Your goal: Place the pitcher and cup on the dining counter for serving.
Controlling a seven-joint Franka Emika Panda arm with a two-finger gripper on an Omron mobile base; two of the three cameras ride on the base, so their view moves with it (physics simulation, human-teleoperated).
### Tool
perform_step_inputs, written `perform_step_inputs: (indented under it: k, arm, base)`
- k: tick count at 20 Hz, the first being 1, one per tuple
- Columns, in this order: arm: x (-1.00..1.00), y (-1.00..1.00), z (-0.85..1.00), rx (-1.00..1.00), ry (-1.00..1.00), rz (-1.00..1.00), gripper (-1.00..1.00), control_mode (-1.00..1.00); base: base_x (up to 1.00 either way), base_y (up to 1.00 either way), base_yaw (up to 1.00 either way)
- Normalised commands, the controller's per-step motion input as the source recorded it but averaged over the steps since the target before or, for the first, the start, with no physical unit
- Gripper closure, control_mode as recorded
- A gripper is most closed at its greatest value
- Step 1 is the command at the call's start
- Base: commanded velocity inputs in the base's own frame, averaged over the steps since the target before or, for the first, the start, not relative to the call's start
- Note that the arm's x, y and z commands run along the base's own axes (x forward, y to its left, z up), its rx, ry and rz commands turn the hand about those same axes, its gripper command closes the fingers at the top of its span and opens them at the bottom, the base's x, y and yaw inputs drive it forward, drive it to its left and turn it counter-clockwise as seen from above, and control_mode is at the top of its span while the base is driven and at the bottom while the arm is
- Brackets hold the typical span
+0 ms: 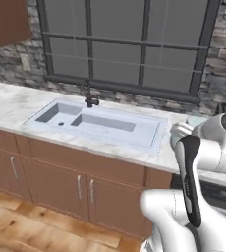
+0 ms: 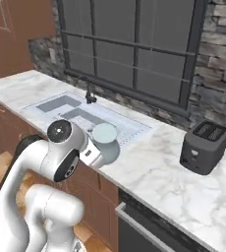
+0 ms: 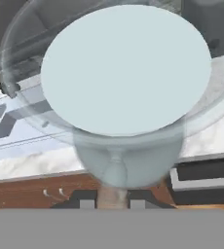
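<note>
In the left base view the white arm rises at the lower right of the frame, and its wrist hides most of the pitcher (image 1: 197, 120); only a pale blue-grey sliver peeks out at right of centre, over the marble table (image 1: 16, 106) just right of the sink (image 1: 98, 123). A dark faucet (image 1: 89, 96) stands behind the basin under the window (image 1: 129, 42). The right base view shows the pitcher (image 2: 105, 142) plainly at left of centre: flat pale top, round glassy belly, at the front edge of the table (image 2: 174, 182) beside the sink (image 2: 80, 115), with the arm's wrist pressed close against its left side. This view also shows a black toaster (image 2: 204, 146) at middle right, well apart from the pitcher. In the hand view the pitcher (image 3: 126, 70) looms across the upper frame, its narrower part running down between the two dark fingertips (image 3: 84, 198) of the hand (image 3: 113, 200) at the bottom centre; the hand pinches the pitcher.
</note>
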Motion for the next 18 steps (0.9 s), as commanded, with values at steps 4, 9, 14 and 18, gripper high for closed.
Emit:
perform_step_inputs:
  k: [4, 9, 14, 18]
  arm:
    - [0.00, 0.00, 0.00, 0.00, 0.00, 0.00, 1.00, 1.00]
    - [0.00, 0.00, 0.00, 0.00, 0.00, 0.00, 1.00, 1.00]
    - [0.00, 0.00, 0.00, 0.00, 0.00, 0.00, 1.00, 1.00]
    - [0.00, 0.00, 0.00, 0.00, 0.00, 0.00, 1.00, 1.00]
  base:
    - [0.00, 0.00, 1.00]
    - [0.00, 0.00, 1.00]
    - [0.00, 0.00, 1.00]
    - [0.00, 0.00, 1.00]
